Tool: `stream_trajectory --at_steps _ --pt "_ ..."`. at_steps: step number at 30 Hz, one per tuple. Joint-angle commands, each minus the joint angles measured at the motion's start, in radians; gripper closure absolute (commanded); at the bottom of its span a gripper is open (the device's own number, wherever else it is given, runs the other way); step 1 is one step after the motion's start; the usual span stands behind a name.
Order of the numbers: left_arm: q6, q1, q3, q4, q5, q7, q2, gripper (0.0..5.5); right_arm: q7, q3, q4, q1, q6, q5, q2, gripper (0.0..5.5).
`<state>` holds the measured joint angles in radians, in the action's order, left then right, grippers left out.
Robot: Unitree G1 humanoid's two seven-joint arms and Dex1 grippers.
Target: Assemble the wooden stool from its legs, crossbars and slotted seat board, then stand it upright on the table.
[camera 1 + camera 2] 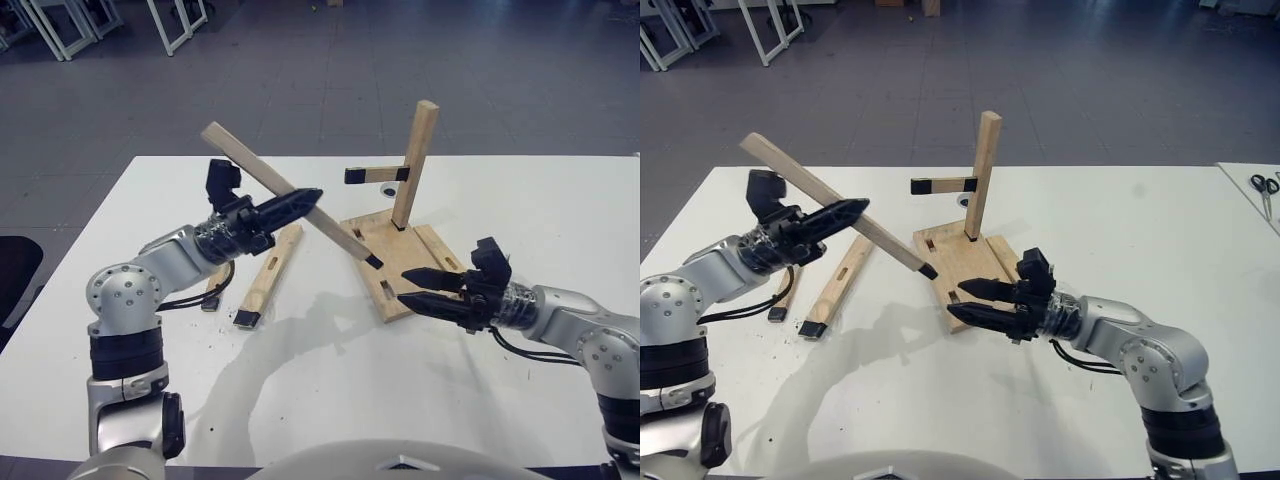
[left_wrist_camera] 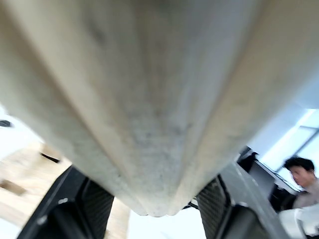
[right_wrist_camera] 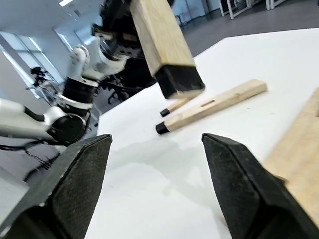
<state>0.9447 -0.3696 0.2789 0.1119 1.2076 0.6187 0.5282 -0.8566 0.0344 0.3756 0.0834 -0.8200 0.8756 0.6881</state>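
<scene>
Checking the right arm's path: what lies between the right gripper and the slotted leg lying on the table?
Bare table, by the right wrist view; the held leg hangs its black end above that stretch.

leg (image 2: 149,109) blurred up close, small piece (image 1: 781,299) behind arm, possibly crossbar

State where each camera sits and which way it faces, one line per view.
Left eye: on head, looking down at seat board; left gripper, right gripper show.
Right eye: beside it, same scene.
Left wrist: tight against the held leg; own fingers flank it.
Right wrist: out between own open fingers, toward the same leg.
</scene>
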Motion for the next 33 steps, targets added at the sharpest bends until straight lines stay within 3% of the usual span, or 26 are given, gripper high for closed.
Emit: stream_trajectory --at_steps 1,7,11,18,23,33 --pt "-0.143 -0.026 -0.018 -0.031 -0.171 0.045 0.030 3.45 0.094 -0.045 -0.127 0.087 0.122 -0.239 0.023 2.17" --pt "-0.239 0.030 -0.096 -0.013 -0.312 0.072 -0.022 3.45 0.277 -0.247 -0.321 0.176 0.229 -0.617 -0.033 2.17" --pt "-0.246 0.037 -0.095 -0.012 -0.337 0.073 -0.038 3.45 0.305 -0.321 -0.421 0.202 0.268 -0.756 -0.058 2.17" --pt "-0.302 0.061 -0.177 -0.003 -0.479 0.132 0.007 3.45 0.103 -0.529 -0.386 0.251 0.386 -0.969 0.045 2.17" --pt "-0.353 0.142 -0.235 0.046 -0.573 0.141 0.001 3.45 0.057 -0.519 -0.305 0.182 0.402 -1.004 0.094 2.17" --pt "-0.336 0.225 -0.214 0.083 -0.542 0.086 -0.076 3.45 0.056 -0.498 -0.183 0.086 0.365 -1.043 0.108 2.17"
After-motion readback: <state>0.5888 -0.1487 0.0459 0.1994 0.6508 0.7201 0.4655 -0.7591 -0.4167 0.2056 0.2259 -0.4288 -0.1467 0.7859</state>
